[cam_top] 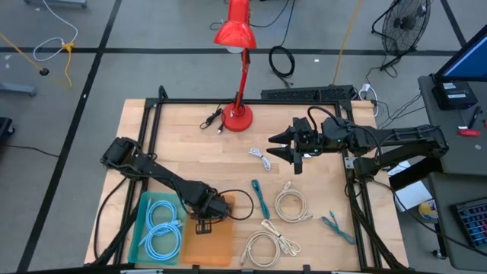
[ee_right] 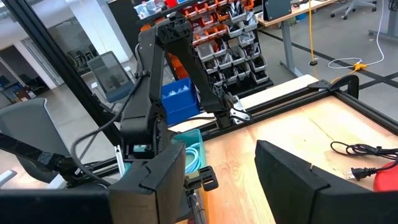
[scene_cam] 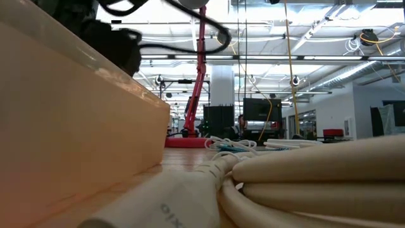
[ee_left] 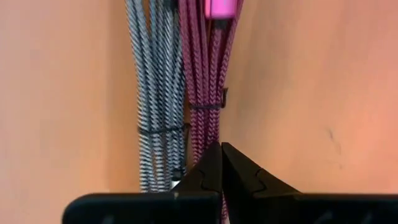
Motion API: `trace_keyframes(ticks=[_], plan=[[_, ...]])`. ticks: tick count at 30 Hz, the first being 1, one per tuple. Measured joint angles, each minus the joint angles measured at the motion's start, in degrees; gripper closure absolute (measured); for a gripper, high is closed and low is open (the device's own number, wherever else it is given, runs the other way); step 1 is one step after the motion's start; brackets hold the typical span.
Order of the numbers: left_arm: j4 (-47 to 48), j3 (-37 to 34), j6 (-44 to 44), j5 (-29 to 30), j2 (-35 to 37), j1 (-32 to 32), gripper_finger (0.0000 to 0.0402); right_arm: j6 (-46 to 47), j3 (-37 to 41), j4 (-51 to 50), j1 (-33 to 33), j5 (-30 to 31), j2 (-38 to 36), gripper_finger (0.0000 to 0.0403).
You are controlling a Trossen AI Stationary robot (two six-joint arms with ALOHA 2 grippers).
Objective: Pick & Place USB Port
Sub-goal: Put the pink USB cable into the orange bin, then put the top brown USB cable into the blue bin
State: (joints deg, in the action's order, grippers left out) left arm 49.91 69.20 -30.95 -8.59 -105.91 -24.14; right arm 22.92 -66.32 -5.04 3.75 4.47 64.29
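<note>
In the left wrist view, two bundled braided cables lie side by side on the floor of the orange bin [cam_top: 213,243]: a magenta one [ee_left: 208,74] with a pink plug [ee_left: 221,7] and a black-and-white one [ee_left: 155,93]. My left gripper [cam_top: 204,223] is over the orange bin, pointing down, and its shut fingertips [ee_left: 221,152] are over the magenta bundle. My right gripper [cam_top: 288,150] hangs open above the middle of the table, its fingers wide apart [ee_right: 221,180], holding nothing. My left gripper comes from above with its fingertips [ee_left: 211,162] shut together in front of the magenta cable bundle [ee_left: 202,124], just below its tie. The fingers hide the spot, so I cannot tell whether they touch or pinch a strand. The bundle lies flat on the bin floor.
A blue bin [cam_top: 143,228] with coiled blue cables stands left of the orange bin. White cable coils [cam_top: 293,205] [cam_top: 262,245], teal cables [cam_top: 260,198] [cam_top: 335,224] and a small white cable [cam_top: 261,158] lie on the table. A red lamp [cam_top: 237,114] and a black cord [cam_top: 211,119] are at the far side.
</note>
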Motion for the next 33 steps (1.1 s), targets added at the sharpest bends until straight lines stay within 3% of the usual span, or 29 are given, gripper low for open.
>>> trace_keyframes(ticks=[11,15,28,33], plan=[[3.3,3.8,2.0,1.6,0.3,0.1,0.0402,0.0,0.0,0.0,0.0,0.2,0.0,0.022],[4.0,5.8,2.0,2.8,3.9,-0.4,0.0402,0.0,0.3,0.2,0.0,0.0,0.0,0.022],[-1.5,7.6,-8.6,21.5,22.8,6.7,0.0401,9.2,7.9,0.5,-0.3,0.0,0.0,0.022],[-2.4,7.6,-8.6,24.8,26.1,9.2,0.0397,11.3,12.2,0.4,-0.7,1.5,0.0,0.022]])
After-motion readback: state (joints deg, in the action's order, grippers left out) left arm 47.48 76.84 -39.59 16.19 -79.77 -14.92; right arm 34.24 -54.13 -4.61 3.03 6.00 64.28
